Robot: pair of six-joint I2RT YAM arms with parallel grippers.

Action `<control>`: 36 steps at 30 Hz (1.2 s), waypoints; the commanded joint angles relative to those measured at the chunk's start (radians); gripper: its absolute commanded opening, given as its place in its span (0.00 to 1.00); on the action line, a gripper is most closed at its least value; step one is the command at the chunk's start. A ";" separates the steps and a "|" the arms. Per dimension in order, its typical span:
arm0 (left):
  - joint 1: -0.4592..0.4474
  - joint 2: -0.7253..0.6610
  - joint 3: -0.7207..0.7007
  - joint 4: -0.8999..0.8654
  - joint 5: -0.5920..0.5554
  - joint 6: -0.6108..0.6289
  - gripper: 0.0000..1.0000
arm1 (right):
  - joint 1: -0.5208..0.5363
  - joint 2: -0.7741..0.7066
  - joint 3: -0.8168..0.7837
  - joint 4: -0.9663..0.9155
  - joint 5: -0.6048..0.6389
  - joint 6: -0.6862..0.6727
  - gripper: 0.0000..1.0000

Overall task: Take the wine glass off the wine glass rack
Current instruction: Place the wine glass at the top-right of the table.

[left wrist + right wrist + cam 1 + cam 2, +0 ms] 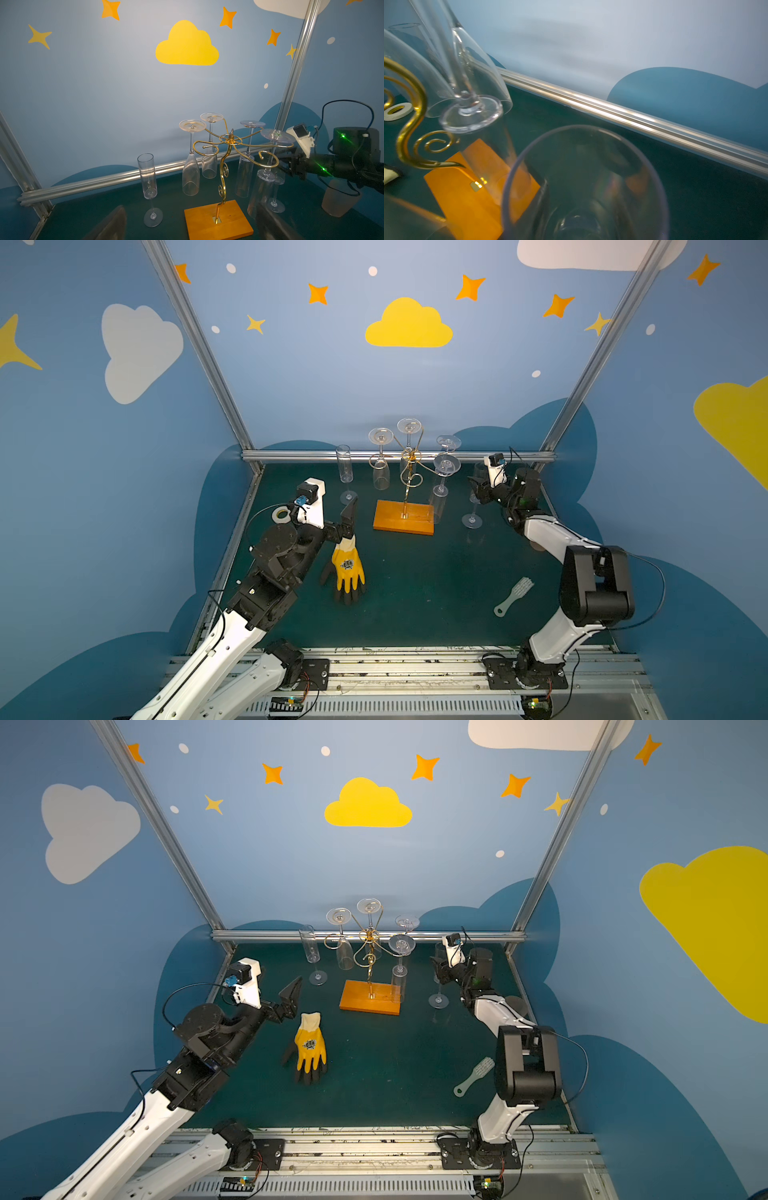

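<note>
The wine glass, its bowl pinched in the right gripper, stands off the wine glass rack just ahead of that gripper; release looks safest once the foot sits flat, with the left gripper spread and empty.

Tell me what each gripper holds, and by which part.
The right gripper grips a wine glass by its bowl; the left gripper is open, holding nothing.

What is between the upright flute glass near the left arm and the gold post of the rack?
An inverted flute glass, hanging by its foot from an arm of the wine glass rack. The left wrist view shows it.
</note>
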 commanded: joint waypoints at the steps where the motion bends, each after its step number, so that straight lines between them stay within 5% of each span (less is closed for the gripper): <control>1: 0.011 0.012 0.044 0.035 0.008 0.024 0.96 | -0.012 0.081 0.026 0.302 -0.075 0.047 0.22; 13: 0.054 0.052 0.049 0.048 0.038 0.004 0.96 | -0.028 0.252 0.138 0.400 -0.109 0.089 0.21; 28: 0.079 0.036 0.024 0.049 0.066 -0.035 0.96 | -0.017 0.258 0.113 0.308 -0.134 -0.013 0.25; 32: 0.080 0.025 0.023 0.040 0.065 -0.033 0.97 | -0.015 0.255 0.101 0.305 -0.137 -0.017 0.35; 36: 0.082 0.008 0.016 0.035 0.065 -0.040 0.97 | -0.013 0.248 0.097 0.298 -0.146 -0.020 0.60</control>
